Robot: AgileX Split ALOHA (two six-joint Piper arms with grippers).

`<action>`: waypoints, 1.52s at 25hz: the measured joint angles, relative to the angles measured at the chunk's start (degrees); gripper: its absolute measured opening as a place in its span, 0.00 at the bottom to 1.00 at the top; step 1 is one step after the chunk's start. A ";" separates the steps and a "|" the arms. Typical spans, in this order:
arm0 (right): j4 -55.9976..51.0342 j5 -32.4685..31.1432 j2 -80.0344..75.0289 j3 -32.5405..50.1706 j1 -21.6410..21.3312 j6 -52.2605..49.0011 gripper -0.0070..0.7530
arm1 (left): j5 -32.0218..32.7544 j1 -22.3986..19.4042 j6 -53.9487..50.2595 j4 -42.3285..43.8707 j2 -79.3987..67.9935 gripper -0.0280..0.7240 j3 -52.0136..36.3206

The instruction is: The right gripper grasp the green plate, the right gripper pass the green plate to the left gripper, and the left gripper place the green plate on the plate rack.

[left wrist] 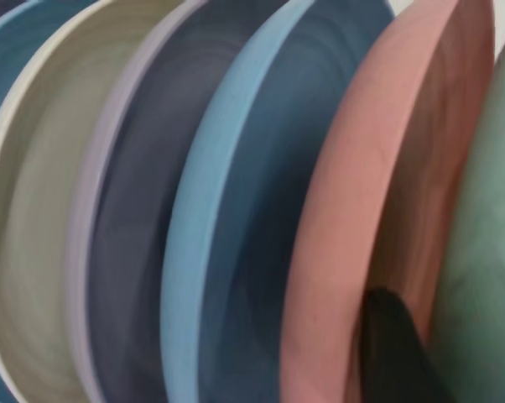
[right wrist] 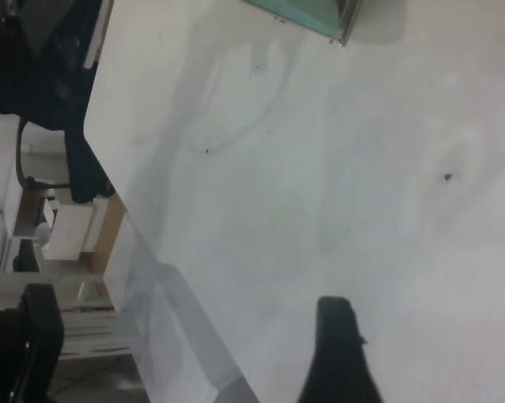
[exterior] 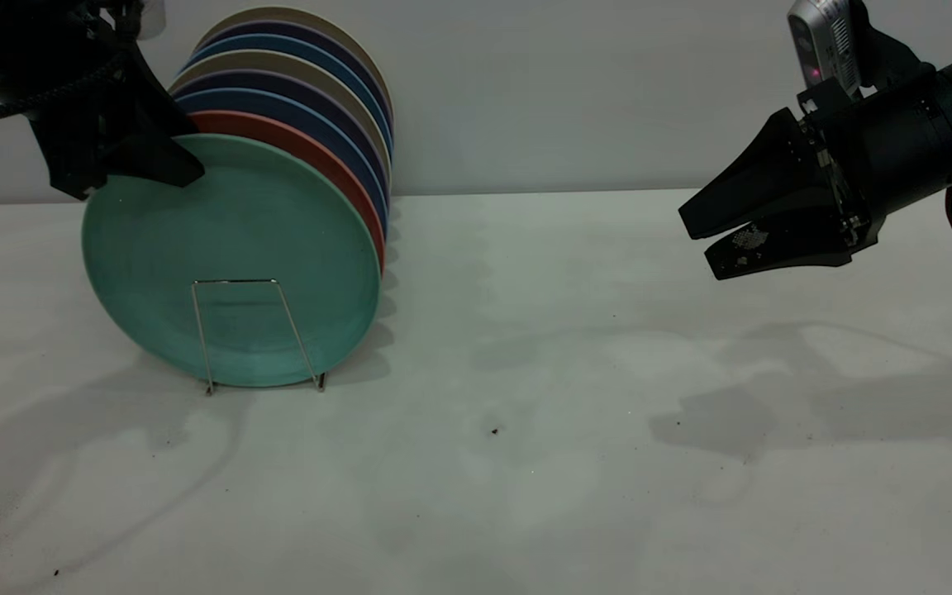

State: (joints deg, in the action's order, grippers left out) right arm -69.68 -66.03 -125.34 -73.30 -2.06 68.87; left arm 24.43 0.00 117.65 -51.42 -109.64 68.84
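The green plate (exterior: 232,260) stands upright on the plate rack (exterior: 257,335), at the front of a row of plates, at about 9 o'clock in the exterior view. Just behind it, close together, stands a salmon-pink plate (exterior: 311,157), then blue and beige plates (exterior: 319,83). The left gripper (exterior: 141,165) is at the top edge of the green plate, at about 11 o'clock on its rim. One black finger (left wrist: 395,353) shows between the green plate and the salmon-pink plate, so the claw is around the rim, but it cannot be told if it clenches the plate. The right gripper (exterior: 711,235) hangs in the air above the table (exterior: 567,454) at about 3 o'clock, well apart from the plates, its fingers wide open and holding nothing.
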 joint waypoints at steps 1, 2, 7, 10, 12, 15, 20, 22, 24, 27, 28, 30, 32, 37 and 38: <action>0.02 0.00 0.00 0.00 0.00 0.00 0.76 | 0.00 0.00 0.80 0.00 0.00 0.56 0.00; 0.02 0.00 0.00 0.00 0.00 0.00 0.76 | -0.10 0.00 1.61 0.00 0.15 0.56 0.00; 0.02 0.00 0.00 0.00 0.00 0.00 0.76 | 0.54 0.00 2.62 3.49 4.13 0.57 0.00; 0.06 0.00 0.00 0.00 0.00 0.00 0.76 | 5.39 -0.05 -2.53 9.04 8.98 0.57 0.00; 0.06 0.00 0.00 0.00 0.00 0.00 0.76 | 10.83 -0.49 -10.48 13.19 11.70 0.57 0.04; 0.27 0.00 0.00 0.00 0.00 -1.00 0.76 | 19.87 -1.16 -25.24 20.82 14.43 0.57 0.04; 10.60 4.52 0.00 -2.63 0.00 -11.01 0.76 | 27.83 -1.47 -65.20 34.15 16.53 0.51 0.04; 18.85 5.86 0.00 -5.52 0.14 -20.45 0.76 | 26.64 -1.47 -88.73 39.72 16.96 0.50 0.04; 29.37 5.61 0.00 -9.31 0.57 -30.58 0.76 | 26.49 -1.47 -106.56 47.52 17.04 0.49 0.10; 44.03 1.53 0.00 -15.01 1.71 -45.20 0.76 | 28.74 -1.50 -121.30 58.14 17.28 0.49 0.10; 47.89 -0.26 0.00 -16.88 2.21 -49.14 0.76 | 29.86 -1.50 -123.81 60.50 17.56 0.49 0.10; 55.40 -1.77 0.17 -19.77 2.77 -54.67 0.76 | 31.40 -1.50 -126.06 62.45 19.02 0.49 0.10; 59.64 -1.83 1.52 -20.64 2.82 -58.87 0.76 | 32.12 -1.50 -126.30 62.55 21.27 0.49 0.10; 63.16 -2.76 9.32 -20.29 2.84 -61.27 0.76 | 35.88 -1.50 -123.31 59.44 29.61 0.49 0.10; 63.16 -2.76 11.27 -19.18 3.04 -61.34 0.76 | 37.22 -1.50 -122.53 58.63 31.61 0.49 0.10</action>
State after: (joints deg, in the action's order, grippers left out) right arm -6.52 -68.79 -114.07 -92.48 0.98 7.53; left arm 61.65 -1.50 -4.88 7.20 -78.02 68.94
